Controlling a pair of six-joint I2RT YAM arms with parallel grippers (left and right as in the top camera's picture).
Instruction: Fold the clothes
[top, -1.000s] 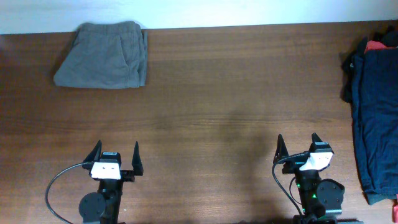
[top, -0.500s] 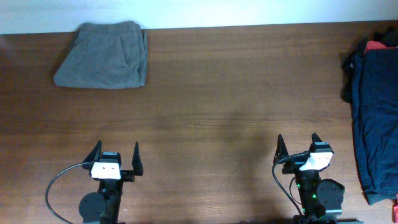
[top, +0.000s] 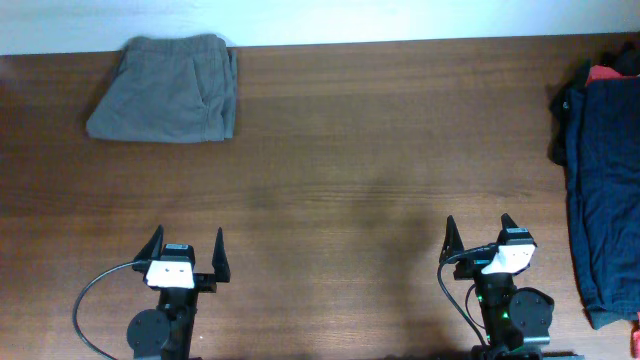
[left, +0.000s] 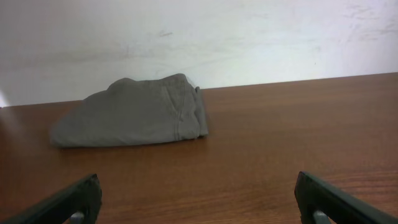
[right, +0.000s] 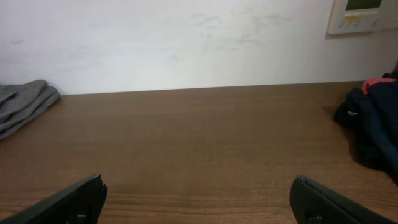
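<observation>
Grey-olive shorts (top: 165, 88) lying as a compact folded bundle at the far left of the bench (top: 350, 150), close to its far edge and well apart from both tools. Left tool (top: 188, 240) at the near left, fingers spread wide; right tool (top: 479, 228) at the near right, fingers likewise apart. Dark navy garments (top: 605, 170) piled along the right edge, red cloth (top: 603, 72) peeking out at their far end.

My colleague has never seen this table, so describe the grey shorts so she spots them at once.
Start at the long wooden table and follow its far edge, under the white wall, to the left corner. The shorts lie there as a flat grey-olive bundle. They sit alone and pale, unlike the dark navy garments heaped at the right end.
</observation>
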